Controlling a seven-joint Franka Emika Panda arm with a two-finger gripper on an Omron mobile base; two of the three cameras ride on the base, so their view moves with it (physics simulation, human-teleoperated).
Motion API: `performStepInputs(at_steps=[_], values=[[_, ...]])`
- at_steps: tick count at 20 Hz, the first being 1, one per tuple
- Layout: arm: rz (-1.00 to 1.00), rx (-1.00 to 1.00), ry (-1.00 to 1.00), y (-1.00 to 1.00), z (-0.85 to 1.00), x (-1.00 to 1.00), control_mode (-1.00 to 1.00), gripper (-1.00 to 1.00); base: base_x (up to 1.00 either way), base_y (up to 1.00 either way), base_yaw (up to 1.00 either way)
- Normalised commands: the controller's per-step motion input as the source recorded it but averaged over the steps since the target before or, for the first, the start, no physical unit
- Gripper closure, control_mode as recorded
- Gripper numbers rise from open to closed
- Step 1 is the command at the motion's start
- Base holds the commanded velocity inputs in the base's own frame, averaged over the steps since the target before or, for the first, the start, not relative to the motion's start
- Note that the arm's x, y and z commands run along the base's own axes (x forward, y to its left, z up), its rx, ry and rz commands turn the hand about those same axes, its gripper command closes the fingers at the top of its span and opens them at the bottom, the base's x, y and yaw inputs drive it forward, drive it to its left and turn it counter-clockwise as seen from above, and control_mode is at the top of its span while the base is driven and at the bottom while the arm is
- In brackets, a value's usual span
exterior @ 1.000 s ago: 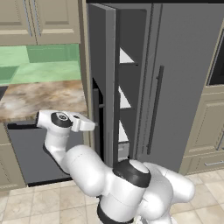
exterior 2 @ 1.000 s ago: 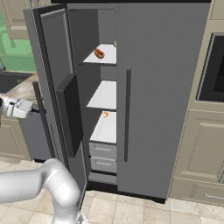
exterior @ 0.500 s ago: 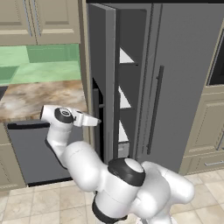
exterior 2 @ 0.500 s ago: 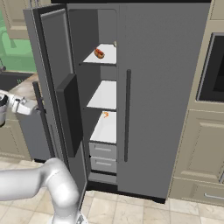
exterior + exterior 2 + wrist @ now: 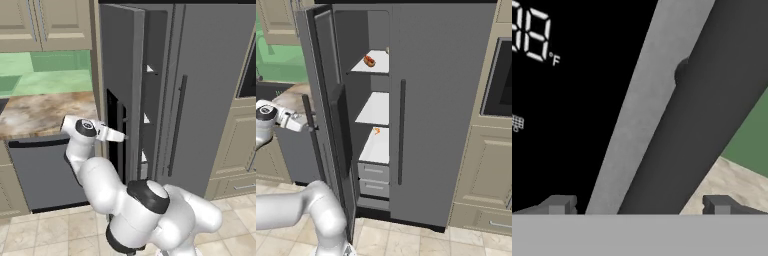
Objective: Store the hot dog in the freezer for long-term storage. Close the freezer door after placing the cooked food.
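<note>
Gripper (image 5: 637, 205) spread wide, nothing held, close in front of freezer door (image 5: 120, 65) at its outer face. Bar handle (image 5: 682, 130) between fingertips (image 5: 559, 204) in hand view; contact cannot be told. Black dispenser panel (image 5: 557, 100) beside it. Freezer door stands open. Hot dog (image 5: 369, 61) lies on top shelf (image 5: 378, 64) of freezer (image 5: 373, 125). Marbled bench (image 5: 40, 112) left of door.

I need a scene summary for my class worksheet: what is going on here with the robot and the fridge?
The hot dog already lies on the top shelf of the freezer. The freezer door stands wide open. The robot's end effector, open and empty, is up against the outside of that door, with the door's handle between its fingertips. The door has not yet been shut.
</note>
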Motion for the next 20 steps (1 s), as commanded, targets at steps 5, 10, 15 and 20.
performStepInputs(at_steps=[5, 10, 15, 20], values=[[-0.01, 0.04, 0.03, -1.00, 0.00, -0.02, -1.00, -1.00, 0.00, 0.00, 0.00], [0.00, 0.19, 0.00, -1.00, 0.00, 0.02, -1.00, -1.00, 0.00, 0.00, 0.00], [0.03, 0.35, 0.02, -0.98, 0.10, 0.16, -1.00, -1.00, 0.00, 0.00, 0.00], [0.06, 0.37, 0.00, -0.85, 0.16, 0.26, -1.00, -1.00, 0.00, 0.00, 0.00]])
